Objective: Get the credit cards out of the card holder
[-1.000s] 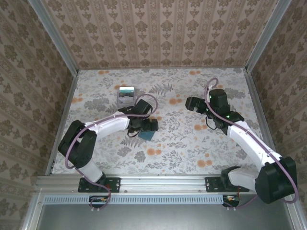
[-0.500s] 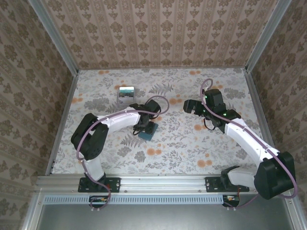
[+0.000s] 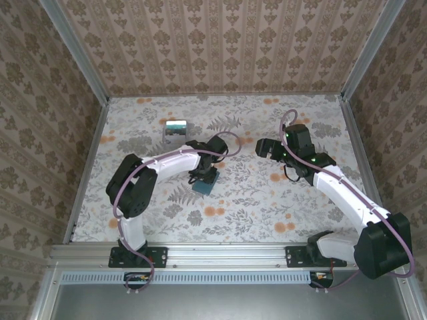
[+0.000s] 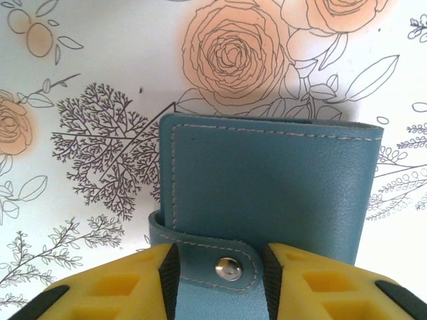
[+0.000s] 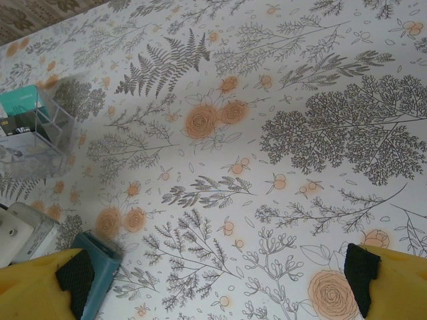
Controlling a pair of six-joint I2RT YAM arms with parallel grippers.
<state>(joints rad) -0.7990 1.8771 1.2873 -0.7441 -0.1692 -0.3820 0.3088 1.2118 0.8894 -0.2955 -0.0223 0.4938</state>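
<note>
Closing my left gripper (image 4: 217, 267) from wide open onto the snap strap (image 4: 200, 257) of the teal card holder (image 4: 267, 187) on the tabletop (image 4: 100, 67), I can unfasten it next, my right gripper (image 5: 219, 280) hanging open.

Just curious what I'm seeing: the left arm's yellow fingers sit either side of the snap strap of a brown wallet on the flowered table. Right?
Not brown: the wallet is teal-blue, as the left wrist view shows. The left gripper does straddle its snap strap on the flowered table.
</note>
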